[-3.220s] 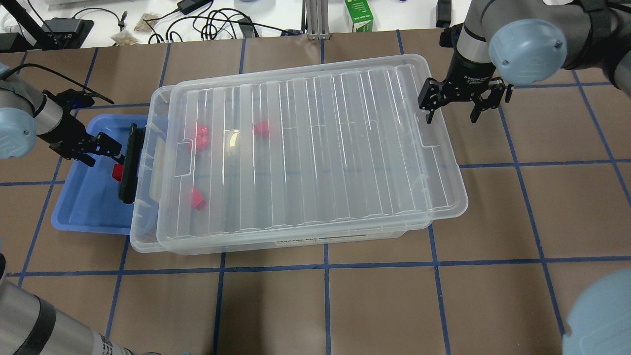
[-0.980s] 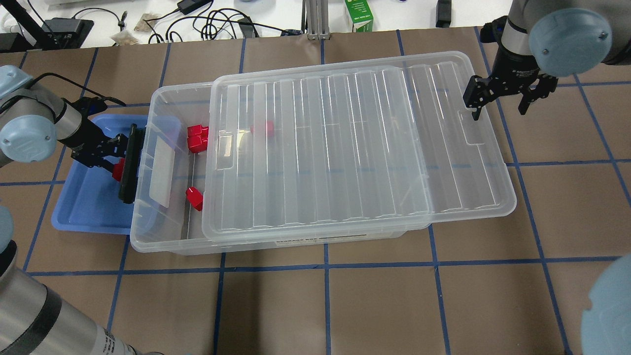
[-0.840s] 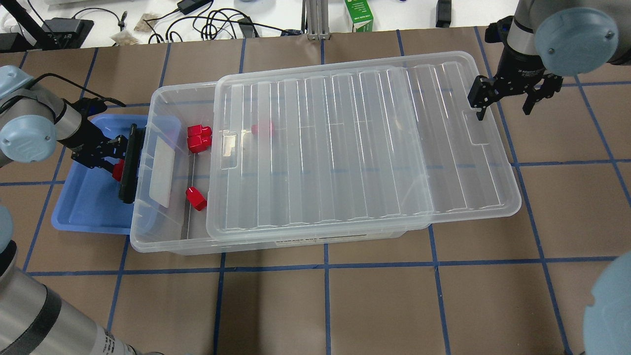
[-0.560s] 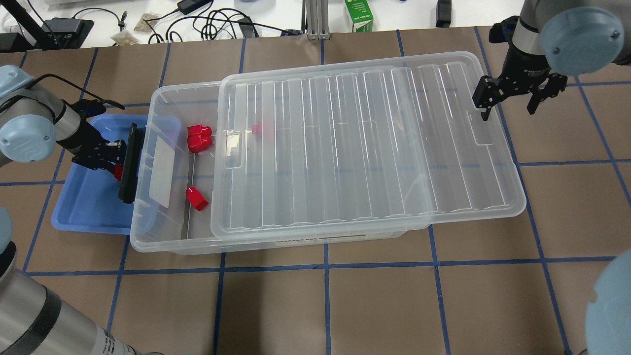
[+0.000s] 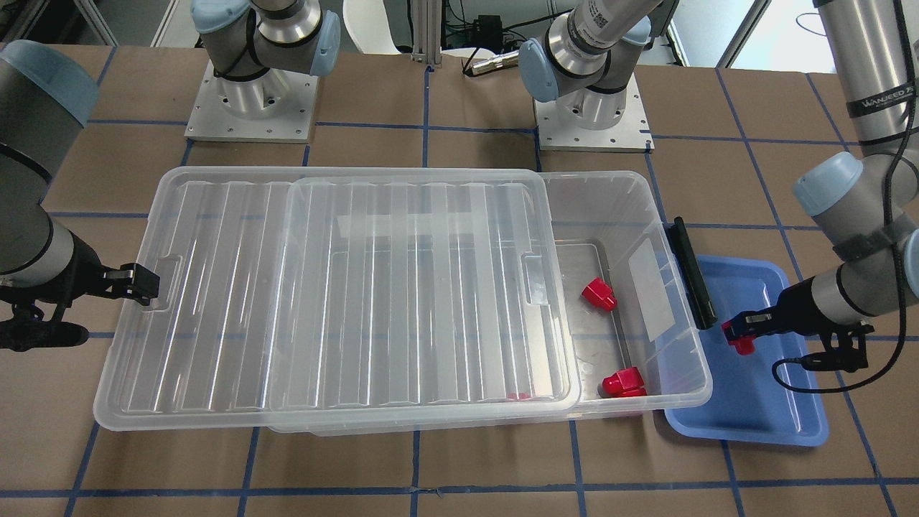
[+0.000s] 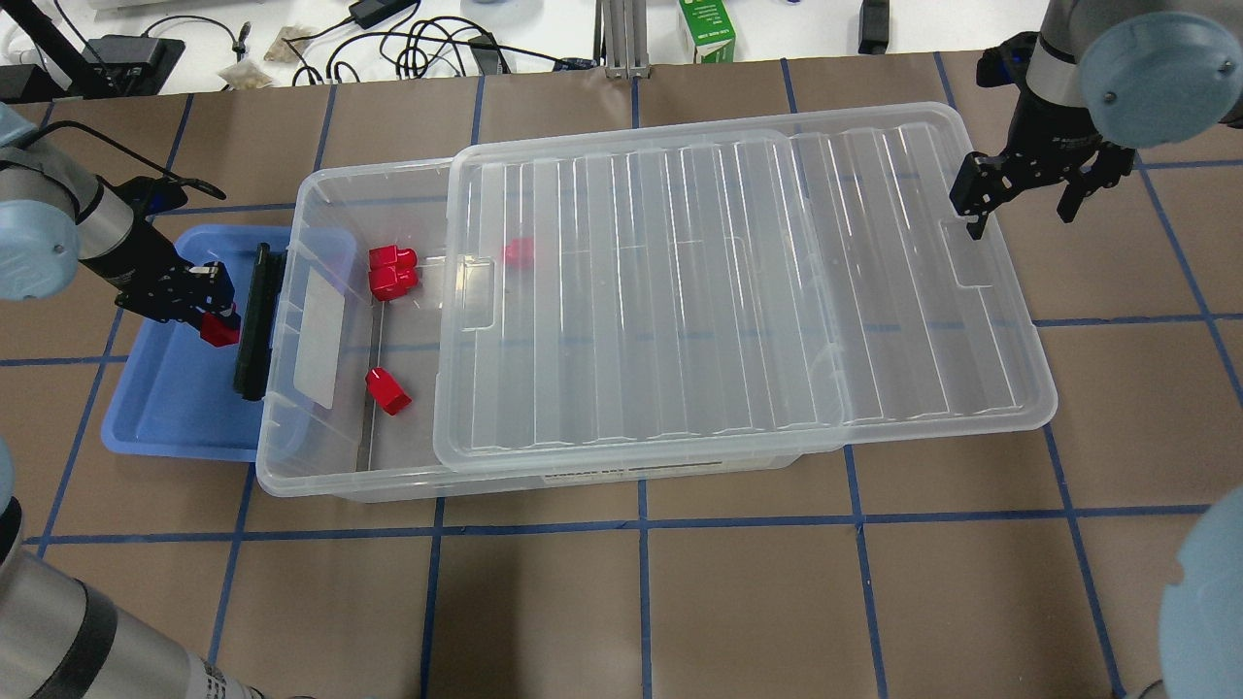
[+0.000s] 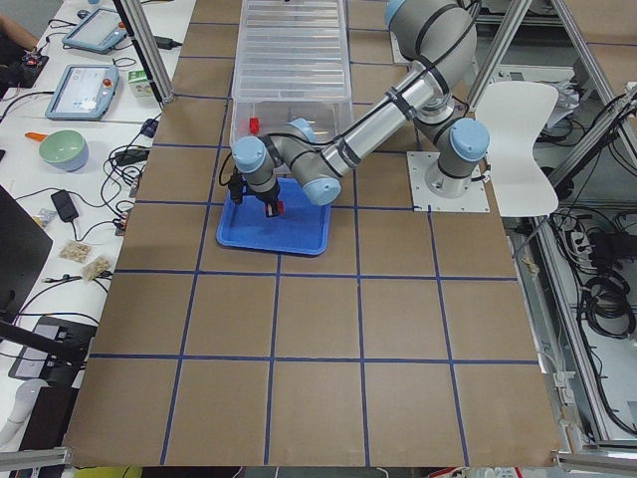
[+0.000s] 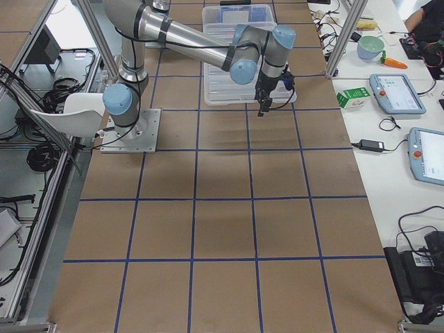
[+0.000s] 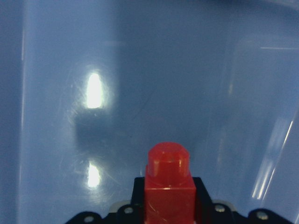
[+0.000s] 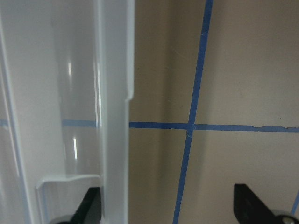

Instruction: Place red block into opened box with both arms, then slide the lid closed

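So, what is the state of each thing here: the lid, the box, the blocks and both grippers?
lid, slid partly aside, one end overhanging the box
box, open at the end by the blue tray
red block, held over the blue tray
left gripper, shut on the red block
right gripper, open, straddling the lid's end rim
loose blocks, lying in the box, three uncovered, one under the lid

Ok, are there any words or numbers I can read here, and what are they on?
"WANJEED": white letters on the black strap round the left arm; the rest is unreadable.
Green carton: print too small to read.
Label strip on the box wall: blurred.
Wrist label on the right arm: blurred.
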Controlling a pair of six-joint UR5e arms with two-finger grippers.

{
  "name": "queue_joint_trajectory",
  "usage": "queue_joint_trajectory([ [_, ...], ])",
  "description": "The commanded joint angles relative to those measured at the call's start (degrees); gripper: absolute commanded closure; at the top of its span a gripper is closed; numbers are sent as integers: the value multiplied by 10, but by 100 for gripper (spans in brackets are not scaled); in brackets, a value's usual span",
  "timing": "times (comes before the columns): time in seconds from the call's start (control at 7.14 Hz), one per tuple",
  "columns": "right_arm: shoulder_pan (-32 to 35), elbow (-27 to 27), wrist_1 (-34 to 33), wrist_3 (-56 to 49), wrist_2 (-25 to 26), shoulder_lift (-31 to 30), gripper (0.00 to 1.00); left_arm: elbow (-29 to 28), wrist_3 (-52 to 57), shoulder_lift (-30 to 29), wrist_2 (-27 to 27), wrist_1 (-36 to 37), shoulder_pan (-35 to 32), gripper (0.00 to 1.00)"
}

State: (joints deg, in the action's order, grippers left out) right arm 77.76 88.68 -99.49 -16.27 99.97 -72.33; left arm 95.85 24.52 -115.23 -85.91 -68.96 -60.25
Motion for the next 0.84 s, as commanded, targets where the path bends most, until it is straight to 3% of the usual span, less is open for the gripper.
queue_joint_trajectory([
  [0.0,-12,0,0,-9,2,0,0,-33,0,39,-1,-68,-2,100],
  [0.42,-18,0,-3,-28,1,2,0,-117,-2,105,7,-205,-10,100],
  [0.7,-18,3,-13,-31,1,4,0,-117,-49,161,0,-224,-99,100],
])
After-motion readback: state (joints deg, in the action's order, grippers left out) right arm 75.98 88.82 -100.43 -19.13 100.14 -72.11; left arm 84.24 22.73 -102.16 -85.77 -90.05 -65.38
